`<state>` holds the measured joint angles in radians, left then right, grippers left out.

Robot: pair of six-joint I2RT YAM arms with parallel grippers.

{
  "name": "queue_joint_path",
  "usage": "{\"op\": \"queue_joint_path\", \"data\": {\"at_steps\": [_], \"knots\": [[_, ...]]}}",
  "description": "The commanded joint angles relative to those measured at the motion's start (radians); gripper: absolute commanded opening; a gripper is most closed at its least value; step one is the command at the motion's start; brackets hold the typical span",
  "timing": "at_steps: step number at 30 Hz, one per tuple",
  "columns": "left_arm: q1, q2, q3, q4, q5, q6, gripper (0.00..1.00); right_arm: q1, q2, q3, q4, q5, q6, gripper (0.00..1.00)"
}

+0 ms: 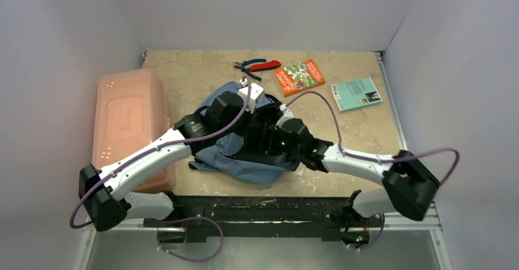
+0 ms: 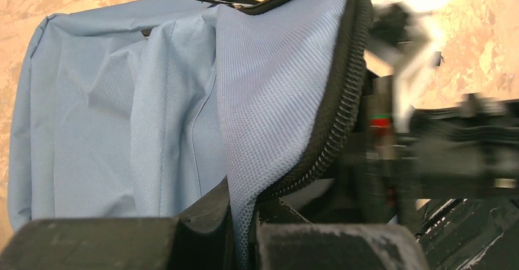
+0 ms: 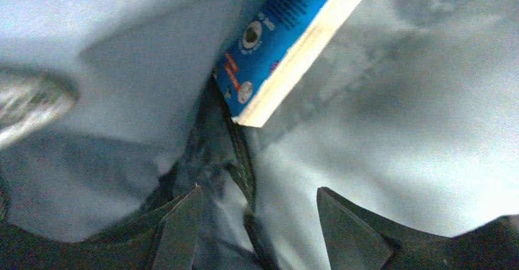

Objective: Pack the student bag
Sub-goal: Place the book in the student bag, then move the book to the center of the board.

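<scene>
Pinches, with the left tool [image 2: 243, 230], the zip-edged flap of the soft grey-blue fabric student bag [image 2: 122, 111], which lies on the beige marbled counter [image 1: 202, 74] beneath both tools, likely to keep the mouth open. Reaches inside with the right tool [image 3: 257, 221], jaws spread, a blue-covered paperback book [image 3: 287, 43] just ahead of its fingertips, ungripped, apparently resting against the lining.

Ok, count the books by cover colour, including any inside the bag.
Orange book: 1
Teal book: 1
Blue book, inside the student bag: 1
Total: 3
</scene>
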<state>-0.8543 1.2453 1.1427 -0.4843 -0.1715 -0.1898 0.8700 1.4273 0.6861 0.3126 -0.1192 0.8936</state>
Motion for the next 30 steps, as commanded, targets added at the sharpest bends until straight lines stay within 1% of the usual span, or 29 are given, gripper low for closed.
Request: {"op": "queue_joint_path", "data": {"at_steps": [1,3,5,7,10,11,12,13,16,19,23,25,28,30], "knots": [[-0.003,-0.011,0.017,0.066,-0.021,0.002,0.0,-0.003,-0.226,-0.057,-0.312,0.144,-0.199,0.71],[-0.003,-0.012,0.02,0.058,-0.021,0.0,0.0,-0.009,-0.343,-0.073,-0.402,0.253,-0.234,0.71],[-0.004,-0.019,0.017,0.06,-0.021,-0.003,0.0,-0.051,-0.438,-0.075,-0.481,0.347,-0.266,0.72],[-0.003,-0.019,0.013,0.066,-0.027,-0.002,0.0,-0.14,-0.509,-0.063,-0.54,0.396,-0.281,0.74],[-0.004,-0.016,0.02,0.058,-0.017,-0.006,0.0,-0.287,-0.562,-0.054,-0.529,0.462,-0.284,0.78],[-0.003,-0.017,0.019,0.057,-0.012,-0.007,0.0,-0.323,-0.561,-0.05,-0.499,0.501,-0.273,0.84],[-0.003,-0.017,0.017,0.059,-0.011,-0.009,0.0,-0.364,-0.552,-0.044,-0.476,0.541,-0.257,0.93],[-0.003,-0.015,0.014,0.061,-0.013,-0.007,0.0,-0.394,-0.534,-0.036,-0.444,0.568,-0.244,0.98],[-0.005,-0.01,0.018,0.052,-0.017,-0.007,0.0,-0.46,-0.397,0.032,-0.374,0.603,-0.219,0.99],[-0.008,0.0,0.026,0.035,-0.003,-0.007,0.0,-0.488,-0.211,0.181,-0.403,0.693,-0.237,0.99],[-0.007,0.032,0.066,-0.027,0.094,-0.002,0.0,-0.554,0.054,0.414,-0.492,0.75,-0.29,0.99],[-0.006,0.042,0.076,-0.037,0.142,-0.002,0.0,-0.591,0.187,0.542,-0.569,0.776,-0.297,0.99],[-0.007,0.06,0.088,-0.055,0.161,-0.02,0.0,-0.647,0.392,0.776,-0.751,0.818,-0.267,0.99],[-0.007,0.066,0.1,-0.065,0.167,-0.03,0.0,-0.672,0.494,0.895,-0.767,0.829,-0.291,0.99]]}}
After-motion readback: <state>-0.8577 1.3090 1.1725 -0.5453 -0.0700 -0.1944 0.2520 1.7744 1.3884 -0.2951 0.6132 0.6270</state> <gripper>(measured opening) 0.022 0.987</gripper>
